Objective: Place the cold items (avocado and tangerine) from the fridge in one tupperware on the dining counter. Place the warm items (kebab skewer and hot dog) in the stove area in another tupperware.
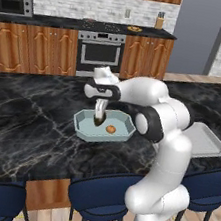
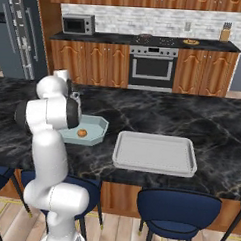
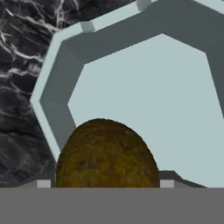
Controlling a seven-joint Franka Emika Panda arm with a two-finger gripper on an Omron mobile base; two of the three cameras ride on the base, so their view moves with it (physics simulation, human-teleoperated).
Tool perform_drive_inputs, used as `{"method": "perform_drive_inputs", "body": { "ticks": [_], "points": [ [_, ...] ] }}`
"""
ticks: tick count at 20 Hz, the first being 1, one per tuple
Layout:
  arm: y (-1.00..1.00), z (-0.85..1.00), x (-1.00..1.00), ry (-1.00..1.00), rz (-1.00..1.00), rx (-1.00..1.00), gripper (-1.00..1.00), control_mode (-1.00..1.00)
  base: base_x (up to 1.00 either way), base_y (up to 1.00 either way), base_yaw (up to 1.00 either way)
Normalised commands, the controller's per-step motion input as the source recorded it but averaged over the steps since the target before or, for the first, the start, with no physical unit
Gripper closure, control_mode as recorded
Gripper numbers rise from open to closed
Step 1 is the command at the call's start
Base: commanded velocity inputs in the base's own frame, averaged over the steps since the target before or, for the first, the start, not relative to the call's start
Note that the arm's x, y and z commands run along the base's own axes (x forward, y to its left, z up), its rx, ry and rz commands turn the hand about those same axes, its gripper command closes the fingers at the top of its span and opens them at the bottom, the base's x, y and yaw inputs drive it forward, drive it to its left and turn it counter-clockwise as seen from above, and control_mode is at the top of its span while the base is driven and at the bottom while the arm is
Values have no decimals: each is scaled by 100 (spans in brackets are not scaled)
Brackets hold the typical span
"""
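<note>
A pale blue-grey tupperware (image 1: 80,124) sits on the black marble dining counter, with the orange tangerine (image 1: 110,129) lying inside it to the right. My gripper (image 1: 100,117) hangs point-down just inside its left half, shut on the dark brown-green avocado (image 1: 98,122). In the hand view the avocado (image 3: 107,155) sits between my fingertips, low over the tupperware floor (image 3: 144,87). From the right base view the tupperware (image 2: 99,129) and the tangerine (image 2: 82,133) show beside my arm. The kebab skewer and hot dog are too small to make out at the far stove counter.
A flat grey tray (image 1: 206,140) lies on the counter right of the tupperware, also seen as the tray (image 2: 156,153). Blue stools (image 1: 101,199) line the near edge. The oven and stove (image 1: 99,52) stand at the back wall, the fridge (image 2: 17,32) to the left.
</note>
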Motion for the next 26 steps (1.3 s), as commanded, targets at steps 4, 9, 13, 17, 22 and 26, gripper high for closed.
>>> {"method": "perform_drive_inputs", "body": {
  "ticks": [4,9,13,17,22,26],
  "points": [
    [3,-36,14,1,0,0,100,-100,0,0,0],
    [1,-38,1,1,0,0,100,-100,0,0,0],
    [2,-37,1,0,0,0,100,-100,0,0,0],
    [3,-35,8,0,0,0,100,-100,0,0,0],
    [1,-30,9,0,0,0,-100,-100,0,0,0],
    [0,-13,3,-3,0,1,-100,-100,0,0,0]
  ]
}}
